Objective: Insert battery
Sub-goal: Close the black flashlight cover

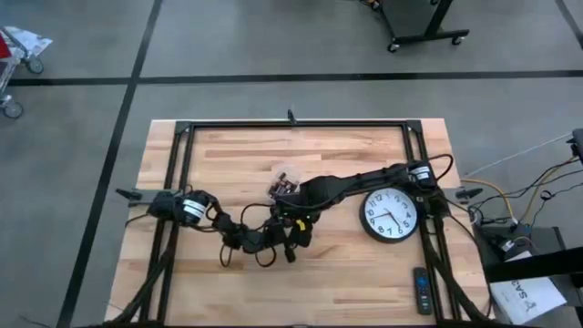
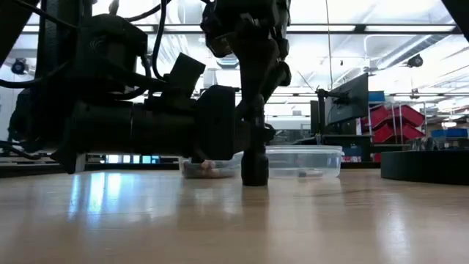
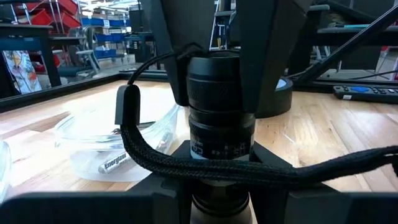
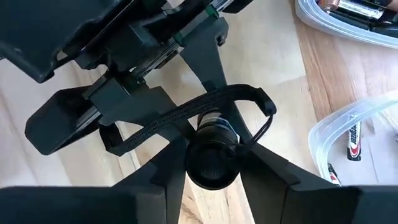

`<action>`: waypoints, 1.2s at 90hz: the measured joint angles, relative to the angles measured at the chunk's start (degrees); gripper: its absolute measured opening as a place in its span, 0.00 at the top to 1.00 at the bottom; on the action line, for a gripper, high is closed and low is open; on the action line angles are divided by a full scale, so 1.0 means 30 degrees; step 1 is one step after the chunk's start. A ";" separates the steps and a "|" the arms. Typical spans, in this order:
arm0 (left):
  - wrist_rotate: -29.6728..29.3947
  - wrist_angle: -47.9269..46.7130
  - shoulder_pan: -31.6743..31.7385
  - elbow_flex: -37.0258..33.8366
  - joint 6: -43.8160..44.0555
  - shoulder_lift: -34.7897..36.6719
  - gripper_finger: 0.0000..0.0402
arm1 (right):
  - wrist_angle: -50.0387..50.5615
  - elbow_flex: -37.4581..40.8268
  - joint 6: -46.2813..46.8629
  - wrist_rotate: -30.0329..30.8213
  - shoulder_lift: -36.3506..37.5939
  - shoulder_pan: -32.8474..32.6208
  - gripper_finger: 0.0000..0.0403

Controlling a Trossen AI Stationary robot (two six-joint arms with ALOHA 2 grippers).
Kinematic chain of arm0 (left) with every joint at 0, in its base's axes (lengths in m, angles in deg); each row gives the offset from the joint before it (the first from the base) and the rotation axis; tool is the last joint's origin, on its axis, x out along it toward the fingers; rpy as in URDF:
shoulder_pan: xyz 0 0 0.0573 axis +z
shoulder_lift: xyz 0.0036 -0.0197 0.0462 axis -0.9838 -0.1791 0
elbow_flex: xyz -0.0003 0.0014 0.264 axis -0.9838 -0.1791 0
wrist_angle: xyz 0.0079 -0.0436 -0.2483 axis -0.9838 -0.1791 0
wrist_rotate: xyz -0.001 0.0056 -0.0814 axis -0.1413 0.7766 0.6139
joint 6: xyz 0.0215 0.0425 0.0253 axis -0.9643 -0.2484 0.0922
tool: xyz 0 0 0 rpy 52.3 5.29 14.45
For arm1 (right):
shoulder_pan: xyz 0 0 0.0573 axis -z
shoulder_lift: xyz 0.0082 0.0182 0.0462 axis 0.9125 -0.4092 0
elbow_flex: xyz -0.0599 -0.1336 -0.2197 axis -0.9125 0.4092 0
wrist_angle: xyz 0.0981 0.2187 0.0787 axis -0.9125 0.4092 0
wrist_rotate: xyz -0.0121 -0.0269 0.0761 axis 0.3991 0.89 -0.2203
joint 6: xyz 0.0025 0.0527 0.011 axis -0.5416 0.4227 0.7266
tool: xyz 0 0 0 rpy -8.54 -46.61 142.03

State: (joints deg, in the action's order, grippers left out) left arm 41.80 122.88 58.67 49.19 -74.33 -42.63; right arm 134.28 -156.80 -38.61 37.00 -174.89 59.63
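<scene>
Both arms meet at mid-counter over a black flashlight point(image 4: 214, 155); the left gripper point(image 4: 134, 115) clamps its lower body, the right gripper point(image 4: 211, 180) closes its jaws on the upper part, and the barrel stands upright on the counter point(image 1: 364, 273), apparently so its capped end faces up for unscrewing; the batteries point(image 4: 353, 142) lie loose in clear plastic containers point(image 3: 93, 146) just beside the flashlight, outside either grip; a wall clock point(image 1: 390, 216) and a remote point(image 1: 421, 290) lie well apart.
</scene>
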 joint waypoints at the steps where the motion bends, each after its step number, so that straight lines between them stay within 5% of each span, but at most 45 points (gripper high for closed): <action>1: 0.0000 0.0000 0.0000 0.0000 0.0000 0.0000 0.77 | -0.0005 0.0000 -0.0057 -0.0005 0.0000 0.0000 0.71; 14: 0.0000 -0.0007 0.0000 0.0000 0.0007 0.0000 0.77 | -0.0026 0.0007 -0.0848 0.0010 -0.0023 0.0000 0.78; 108: 0.0000 0.0007 0.0000 -0.0011 -0.0133 -0.0007 0.77 | -0.0577 0.0320 -1.4118 0.0537 -0.0474 -0.0051 0.78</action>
State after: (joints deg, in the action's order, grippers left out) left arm 41.80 122.90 58.67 49.15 -74.73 -42.65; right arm 132.55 -155.84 -80.96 38.61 -176.31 59.48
